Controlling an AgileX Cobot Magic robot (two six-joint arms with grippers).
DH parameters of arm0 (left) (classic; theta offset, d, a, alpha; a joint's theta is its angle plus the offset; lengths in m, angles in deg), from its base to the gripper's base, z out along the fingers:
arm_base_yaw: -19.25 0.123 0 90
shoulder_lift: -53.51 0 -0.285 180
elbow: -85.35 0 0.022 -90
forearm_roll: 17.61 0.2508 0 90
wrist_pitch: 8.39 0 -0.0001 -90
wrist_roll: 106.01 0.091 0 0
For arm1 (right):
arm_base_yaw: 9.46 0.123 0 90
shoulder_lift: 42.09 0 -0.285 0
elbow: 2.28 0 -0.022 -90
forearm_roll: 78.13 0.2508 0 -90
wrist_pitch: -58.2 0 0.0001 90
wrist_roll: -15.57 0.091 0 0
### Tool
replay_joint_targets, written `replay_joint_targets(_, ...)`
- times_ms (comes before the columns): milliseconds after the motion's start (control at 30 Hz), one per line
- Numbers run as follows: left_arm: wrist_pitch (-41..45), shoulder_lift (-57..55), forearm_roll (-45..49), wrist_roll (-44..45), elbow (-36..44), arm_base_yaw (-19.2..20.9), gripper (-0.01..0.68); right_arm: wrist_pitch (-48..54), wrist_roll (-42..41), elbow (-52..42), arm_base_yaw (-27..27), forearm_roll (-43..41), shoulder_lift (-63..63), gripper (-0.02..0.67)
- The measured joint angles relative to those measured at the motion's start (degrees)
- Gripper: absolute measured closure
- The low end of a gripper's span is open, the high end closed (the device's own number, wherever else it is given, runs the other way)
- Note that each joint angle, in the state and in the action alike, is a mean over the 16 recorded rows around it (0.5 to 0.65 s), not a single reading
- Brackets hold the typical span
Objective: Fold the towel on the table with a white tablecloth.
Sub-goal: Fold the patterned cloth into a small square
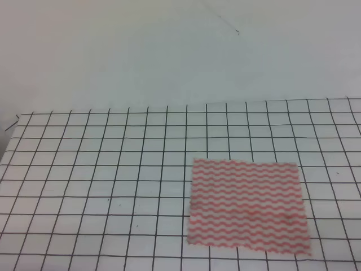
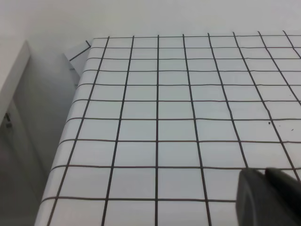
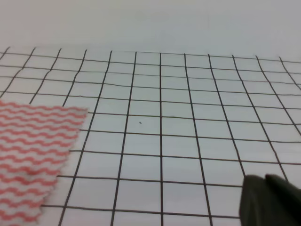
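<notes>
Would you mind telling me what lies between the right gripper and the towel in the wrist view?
Only bare white tablecloth with its black grid separates the right gripper from the towel; the right wrist view shows this.

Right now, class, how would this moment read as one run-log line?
towel: flat, unfolded, right of centre | tablecloth: spread on table | left gripper: off towel | right gripper: off towel | fold: not started

Lab-like test bench: grid-printed white tablecloth [image 1: 113,169], bare wall [image 1: 141,51].
</notes>
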Motion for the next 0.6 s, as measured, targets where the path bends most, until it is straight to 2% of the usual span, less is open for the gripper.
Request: replay_joint_targets(600,0.0,0.0,0.0,0.0,0.0,0.0,0.673,0.0,0.0,0.0,0.0,0.0,0.0,0.65)
